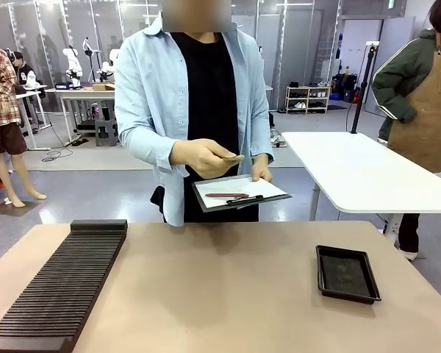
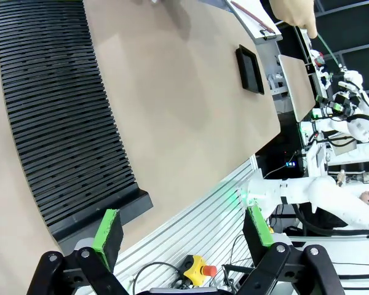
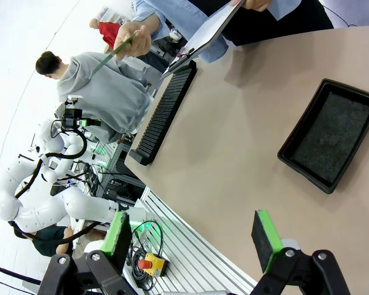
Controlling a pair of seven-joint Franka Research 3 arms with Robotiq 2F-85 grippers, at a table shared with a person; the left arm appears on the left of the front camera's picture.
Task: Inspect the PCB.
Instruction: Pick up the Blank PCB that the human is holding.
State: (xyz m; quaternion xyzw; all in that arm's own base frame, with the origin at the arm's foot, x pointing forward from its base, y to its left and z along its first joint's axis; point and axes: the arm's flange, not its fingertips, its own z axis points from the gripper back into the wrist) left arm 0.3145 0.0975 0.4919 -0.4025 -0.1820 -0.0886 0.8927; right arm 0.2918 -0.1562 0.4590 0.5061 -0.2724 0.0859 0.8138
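The person at the far side holds the thin green PCB (image 1: 234, 157) edge-on in one hand (image 1: 202, 157), above a clipboard (image 1: 239, 193) held in the other hand. The PCB (image 3: 109, 54) also appears as a green sliver in the right wrist view, and the PCB (image 2: 327, 50) as a thin green line in the left wrist view. My left gripper (image 2: 183, 230) is open with nothing between its green pads, back over the table's near edge. My right gripper (image 3: 194, 236) is open too and holds nothing, well back from the black tray.
A long black ribbed rack (image 1: 62, 283) lies on the table's left side. A shallow black tray (image 1: 346, 273) sits at the right. The tan table (image 1: 220, 287) is bare between them. A white table (image 1: 367, 173) and another person stand behind at the right.
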